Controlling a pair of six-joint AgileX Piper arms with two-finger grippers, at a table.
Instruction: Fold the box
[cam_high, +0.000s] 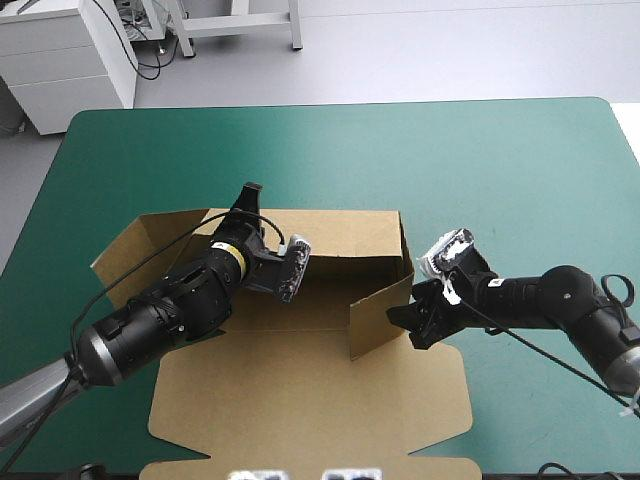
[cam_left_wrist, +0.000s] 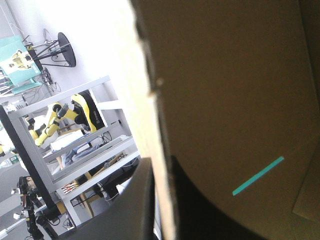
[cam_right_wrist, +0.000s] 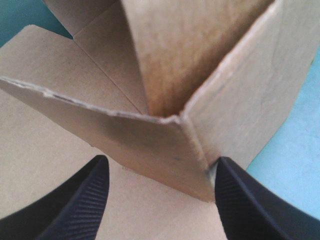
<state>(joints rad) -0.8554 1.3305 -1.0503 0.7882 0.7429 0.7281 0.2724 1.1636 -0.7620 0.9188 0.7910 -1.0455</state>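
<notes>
the brown box (cam_high: 300, 390) sits in the middle of the teal-green worktop (cam_high: 520, 150). it is only half made. the back wall (cam_high: 340, 235) stands up. the right wall (cam_high: 405, 245) stands up too, and a short flap (cam_high: 375, 320) bends in from it toward the middle. the lid (cam_high: 310, 420) lies flat on the side near the robot. on the left, a side flap (cam_high: 140, 245) is spread out over the worktop.

the left tool (cam_high: 250, 192) is at the top edge of the back wall, near its left end. in its own wrist view the thin edge of the board runs right between the two black fingers (cam_left_wrist: 142, 200). so this tool is pinching the box.

the right tool (cam_high: 408, 322) is low down at the near right corner, where the right wall and the short flap meet. its black fingers (cam_right_wrist: 85, 200) stand wide apart, one on each side of that corner. one finger looks like it touches the outside of the wall. this tool is open, with the corner sitting in the gap.
</notes>
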